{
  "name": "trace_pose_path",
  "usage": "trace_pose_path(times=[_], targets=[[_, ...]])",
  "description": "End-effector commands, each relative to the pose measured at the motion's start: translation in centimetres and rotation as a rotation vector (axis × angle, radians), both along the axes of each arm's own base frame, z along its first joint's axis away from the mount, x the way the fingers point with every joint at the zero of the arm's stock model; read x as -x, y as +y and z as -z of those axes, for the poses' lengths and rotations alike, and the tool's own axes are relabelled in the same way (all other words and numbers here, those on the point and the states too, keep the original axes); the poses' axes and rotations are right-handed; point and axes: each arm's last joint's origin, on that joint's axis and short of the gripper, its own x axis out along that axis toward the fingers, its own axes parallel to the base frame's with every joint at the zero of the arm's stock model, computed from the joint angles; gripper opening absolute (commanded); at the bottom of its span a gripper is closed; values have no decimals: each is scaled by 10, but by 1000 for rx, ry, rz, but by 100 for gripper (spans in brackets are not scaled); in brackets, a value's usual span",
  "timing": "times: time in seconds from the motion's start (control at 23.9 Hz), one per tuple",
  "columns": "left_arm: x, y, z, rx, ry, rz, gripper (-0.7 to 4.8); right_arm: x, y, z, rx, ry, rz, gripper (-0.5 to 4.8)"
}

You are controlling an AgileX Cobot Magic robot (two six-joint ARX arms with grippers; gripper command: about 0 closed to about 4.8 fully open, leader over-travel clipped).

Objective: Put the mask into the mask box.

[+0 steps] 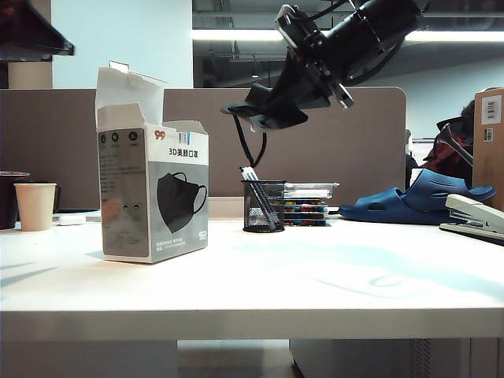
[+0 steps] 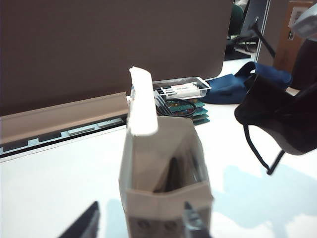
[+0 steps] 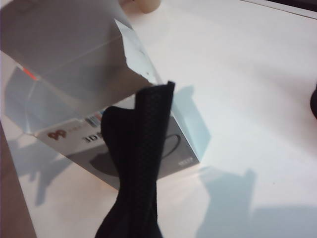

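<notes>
Nearest the camera, the mask box (image 1: 152, 193) stands open-topped at left on the surface, while the right gripper (image 1: 272, 110), jaws clenched on the mask (image 1: 264, 113), hangs upper right of its opening; left gripper (image 2: 141, 220), jaws apart and empty, is up to the left of the carton.

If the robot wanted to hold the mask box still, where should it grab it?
Probably the narrow top of the mask box, pinched from above across its two side walls. It stands upright, its flaps up, and the left gripper hovers by it, both fingers still off to its left. Stay off the opening: the right gripper hangs the mask up to the right.
</notes>
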Motion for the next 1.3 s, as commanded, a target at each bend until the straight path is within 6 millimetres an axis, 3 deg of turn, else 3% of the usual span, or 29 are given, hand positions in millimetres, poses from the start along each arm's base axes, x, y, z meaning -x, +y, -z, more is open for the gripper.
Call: trace_pose_path(times=[0.04,0.54,0.84,1.3], targets=[[-17,0,-6,-7,-2,-1,256,-1,3,-11,-69,-28,-1,-6],[-64,-2,2,-7,31,-3,256,3,23,-25,-196,-96,-66,-6],[-71,-3,6,-4,16,-1,255,4,28,-30,-221,-140,-76,-6],[-84,-20,15,1,-6,69,236,4,34,-32,-240,-167,-55,-6]])
